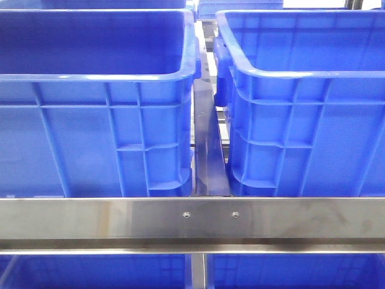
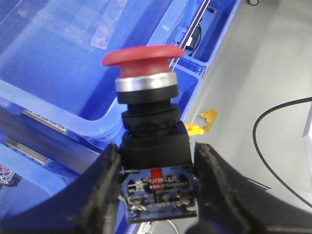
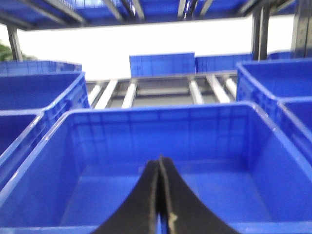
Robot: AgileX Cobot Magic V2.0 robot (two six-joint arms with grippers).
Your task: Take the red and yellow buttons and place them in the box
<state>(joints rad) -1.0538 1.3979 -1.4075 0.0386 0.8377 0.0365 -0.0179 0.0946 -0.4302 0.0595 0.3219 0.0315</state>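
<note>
Left claw [image 2: 158, 187] clamps red button [image 2: 144, 54] by black base; right claw [image 3: 160, 195] closed, empty, over box [image 3: 161, 117].

A brushed steel rail [image 1: 192, 220] with two small screws runs across the front, and a darker metal divider [image 1: 210, 150] stands upright between the crates behind it. Over on the left wrist view there's a pale grey floor [image 2: 263, 63] catching soft light, a black cable [image 2: 273, 146] curving across it and a scrap of orange-yellow tape [image 2: 204, 122] stuck down. From the right wrist view, silver rack rails [image 3: 161, 92] stretch back under dark overhead beams [image 3: 122, 7], with blown-out white brightness [image 3: 146, 41] beyond.
</note>
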